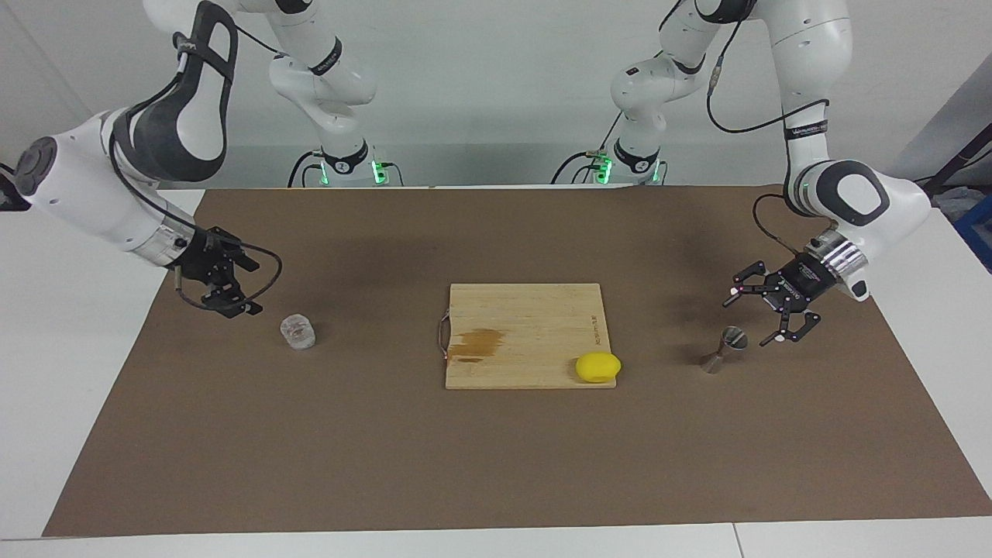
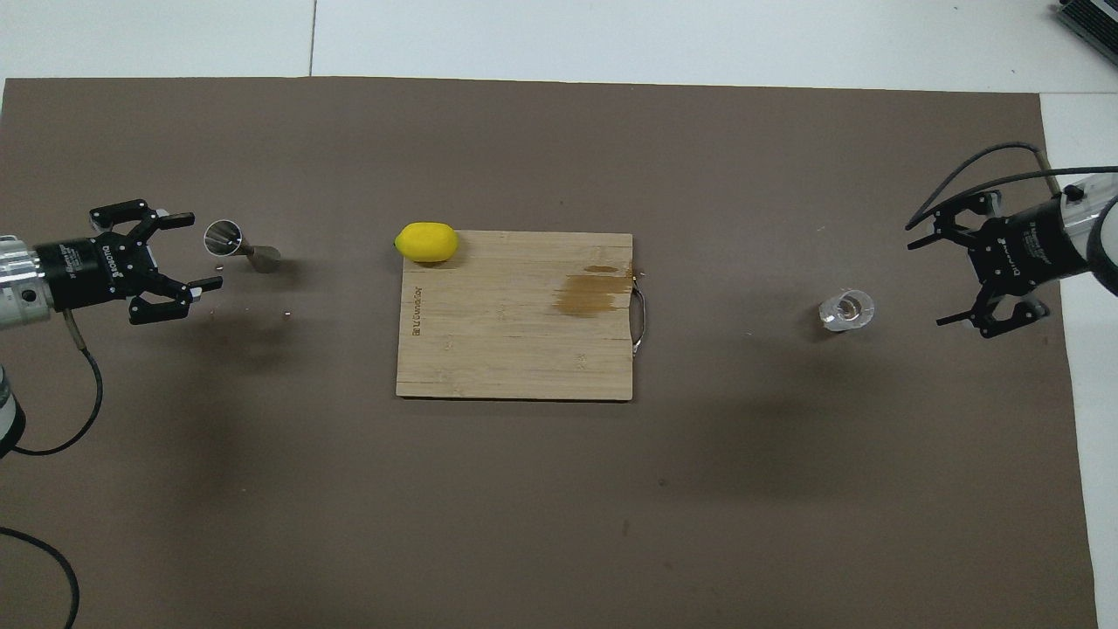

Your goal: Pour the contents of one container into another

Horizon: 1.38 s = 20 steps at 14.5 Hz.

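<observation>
Tabletop [image 1: 101,434]: white surface carrying everything else; its white margins show at both arms' ends and along the edge farthest from the robots.
Brown mat [image 1: 496,465] [image 2: 559,524]: a large sheet covering most of the tabletop, reaching almost to the edge nearest the robots.
Cutting board [image 1: 527,325] [image 2: 515,341]: bamboo, flat at the middle of the mat, with a darker stain and a wire handle on the side toward the right arm's end.
Left gripper [image 1: 750,316] [image 2: 185,252]: low over the mat at the left arm's end of the tabletop, jaws spread wide and empty, fingertips pointing at the jigger and just short of it; no contact visible.
Right gripper [image 1: 239,285] [image 2: 924,281]: well above the mat near the right arm's end of the tabletop, jaws wide apart and empty, aimed at the glass cup but clearly apart from it.
Lemon [image 1: 597,366] [image 2: 426,242]: yellow, resting at the board's corner farthest from the robots on the left arm's side, overhanging the edge.
Glass cup [image 1: 297,331] [image 2: 846,310]: clear, textured, upright on the mat between the board and the right arm's end of the tabletop.
Jigger [image 1: 724,349] [image 2: 239,245]: steel, hourglass-shaped, on the mat between the lemon and the left arm's end of the tabletop; it stands upright.
</observation>
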Motion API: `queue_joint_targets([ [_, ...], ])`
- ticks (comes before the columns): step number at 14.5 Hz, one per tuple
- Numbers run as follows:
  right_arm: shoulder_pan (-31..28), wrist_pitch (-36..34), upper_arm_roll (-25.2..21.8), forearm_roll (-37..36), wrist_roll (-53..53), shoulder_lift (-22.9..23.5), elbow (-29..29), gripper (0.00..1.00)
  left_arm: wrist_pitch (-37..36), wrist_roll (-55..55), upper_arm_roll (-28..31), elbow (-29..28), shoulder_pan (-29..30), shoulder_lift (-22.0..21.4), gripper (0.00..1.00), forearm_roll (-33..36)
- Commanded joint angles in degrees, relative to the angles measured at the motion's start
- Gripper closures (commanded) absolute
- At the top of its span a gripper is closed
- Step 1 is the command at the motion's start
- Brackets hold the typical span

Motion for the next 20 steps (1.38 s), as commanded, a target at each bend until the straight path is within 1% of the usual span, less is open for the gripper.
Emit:
queue_joint_targets([
  [1,-2.0,4.7,0.4,3.3,-0.5,0.8,-3.9,0.01,2.5,1.5,0.4,-1.4,-1.0,-0.1,0.0,-1.7],
  [4,-3.4,10.3,0.4,7.5,-4.7,2.0,-8.5,0.01,4.2,1.7,0.4,-2.4,-1.8,0.2,0.0,-3.0],
  [6,-4.5,10.6,0.5,8.1,-5.3,4.3,-8.2,0.01,5.2,2.4,0.4,-3.0,-2.7,0.1,0.0,-3.5],
  [8,-5.3,11.0,0.4,11.8,-10.2,7.7,-7.7,0.0,5.6,2.5,0.4,-3.3,-2.7,0.0,0.01,-4.0],
  [9,-6.1,11.2,0.4,13.2,-13.0,9.5,-7.5,0.0,5.7,2.5,0.4,-3.5,-2.7,0.0,0.03,-4.1],
  [11,-6.8,12.1,0.4,13.9,-14.8,10.7,-7.4,0.0,6.1,2.7,0.4,-3.6,-3.3,-0.1,0.04,-5.0],
  [13,-7.5,11.6,0.6,14.8,-15.8,13.1,-6.6,0.0,6.2,2.9,0.4,-3.6,-3.4,-0.1,0.04,-5.6],
  [14,-7.6,11.5,0.5,17.6,-16.3,14.1,-6.3,0.0,6.1,2.9,0.4,-3.6,-3.4,-0.1,0.04,-6.0],
  [15,-7.8,10.8,0.5,20.2,-16.3,14.6,-6.4,0.0,6.1,2.9,0.4,-3.5,-3.4,-0.1,0.04,-6.3],
  [18,-6.8,10.7,0.5,21.1,-17.5,14.9,-8.2,0.0,6.2,2.9,0.4,-3.5,-3.4,-0.1,0.05,-6.3],
  [20,-6.7,10.6,0.5,21.1,-18.3,14.5,-9.0,0.0,6.2,2.9,0.4,-3.6,-3.4,-0.1,0.11,-6.3],
])
